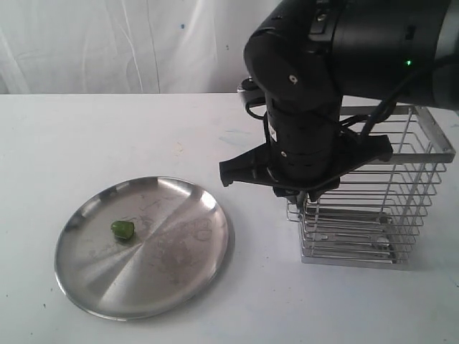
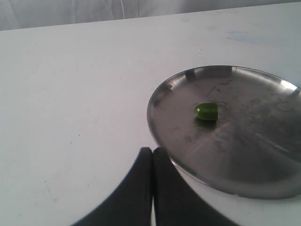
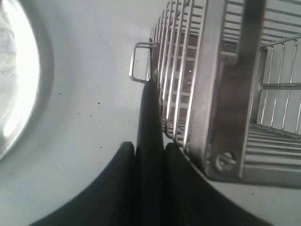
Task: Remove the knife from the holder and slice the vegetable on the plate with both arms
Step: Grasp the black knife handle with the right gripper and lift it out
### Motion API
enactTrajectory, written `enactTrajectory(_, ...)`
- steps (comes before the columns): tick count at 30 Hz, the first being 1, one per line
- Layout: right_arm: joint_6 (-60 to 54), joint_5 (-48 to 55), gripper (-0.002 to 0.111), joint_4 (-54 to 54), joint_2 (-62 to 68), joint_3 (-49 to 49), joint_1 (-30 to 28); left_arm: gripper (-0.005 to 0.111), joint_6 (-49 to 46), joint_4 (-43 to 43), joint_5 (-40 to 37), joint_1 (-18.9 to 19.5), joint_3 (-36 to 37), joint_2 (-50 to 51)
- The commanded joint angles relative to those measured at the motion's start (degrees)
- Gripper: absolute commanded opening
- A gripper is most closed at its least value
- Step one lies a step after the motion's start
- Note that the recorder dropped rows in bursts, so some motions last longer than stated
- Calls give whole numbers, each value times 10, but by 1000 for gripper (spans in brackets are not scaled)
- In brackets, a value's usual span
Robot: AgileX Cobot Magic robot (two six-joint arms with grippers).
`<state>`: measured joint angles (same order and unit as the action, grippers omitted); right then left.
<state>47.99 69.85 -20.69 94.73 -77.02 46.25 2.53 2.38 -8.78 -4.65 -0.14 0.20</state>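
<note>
A small green vegetable [image 1: 122,230] lies on the round steel plate [image 1: 165,265] at the left of the table. The wire holder [image 1: 409,193] stands at the right. My right gripper [image 1: 297,195] points down at the holder's near left corner; the arm hides the knife in the exterior view. In the right wrist view the black knife [image 3: 149,113] stands beside the holder [image 3: 221,94] near a small wire loop, with my right gripper [image 3: 149,145] shut on it. My left gripper [image 2: 153,150] is shut and empty just off the plate [image 2: 244,155], with the vegetable [image 2: 206,111] beyond it.
White tabletop [image 1: 86,136] runs around the plate and the holder, with a white curtain [image 1: 107,43] behind. The bulky right arm [image 1: 337,43] hangs over the holder's left side.
</note>
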Motion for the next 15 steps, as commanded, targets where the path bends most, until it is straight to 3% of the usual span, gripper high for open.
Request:
enactTrajectory(1,-1,1,0,-5,-39,-2,-6,0,0,3,2,-1,1,-2)
enactTrajectory(15,-1,1,0,92,-131,-2,-6,0,0,3,3,0,1,-2)
